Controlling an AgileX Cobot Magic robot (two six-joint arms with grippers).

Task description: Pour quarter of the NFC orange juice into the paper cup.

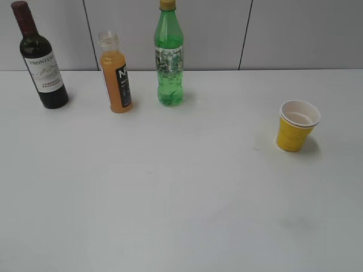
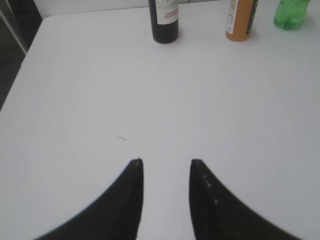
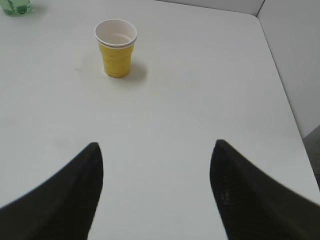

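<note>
Three bottles including one NFC orange juice (image 1: 116,75), one paper cup (image 1: 296,126), left hand (image 2: 166,162) and right hand (image 3: 156,146) released

Even, bright overhead light, washed-out white table (image 1: 170,198). Soft short shadows behind the paper cup (image 1: 297,125) and bottles. Exterior view slightly soft, low-res. Wrist views: near fingers (image 2: 120,205) blurred black, table faintly bluish, mild edge distortion.

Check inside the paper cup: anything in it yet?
The paper cup shows a white inside with no orange liquid visible; its lowest corner is hidden by the near wall.
</note>
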